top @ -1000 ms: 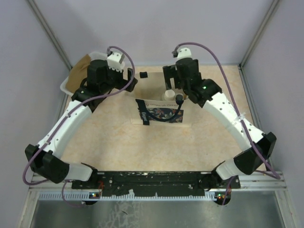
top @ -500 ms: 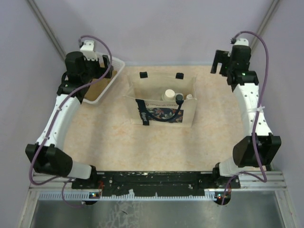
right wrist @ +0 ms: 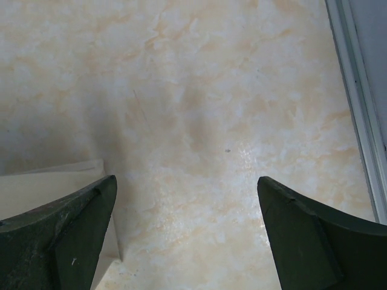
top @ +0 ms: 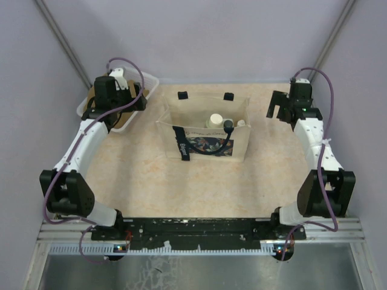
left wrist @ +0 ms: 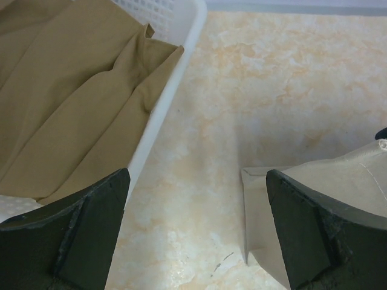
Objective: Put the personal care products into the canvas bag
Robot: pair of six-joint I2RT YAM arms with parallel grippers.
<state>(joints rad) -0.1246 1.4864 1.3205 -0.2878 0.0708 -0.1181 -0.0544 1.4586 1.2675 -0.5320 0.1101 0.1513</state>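
The beige canvas bag (top: 202, 130) stands open at the middle of the table, its floral panel facing the arms. Inside it I see a bottle with a cream cap (top: 215, 119), and a pale cap (top: 241, 124) by the right wall; any other bottle is hidden. My left gripper (top: 130, 96) is open and empty, left of the bag by the tub. A corner of the bag shows in the left wrist view (left wrist: 314, 199). My right gripper (top: 279, 104) is open and empty over bare table, right of the bag. The bag's edge shows in the right wrist view (right wrist: 54, 181).
A white plastic tub (top: 145, 84) with brown cloth (left wrist: 72, 103) stands at the back left. A metal rail (right wrist: 357, 103) runs along the table's right edge. Grey walls close in the back and both sides.
Both arms have drawn back from over the bag to the table's sides, then come down a little. The bag now stands uncovered with the bottles in it.
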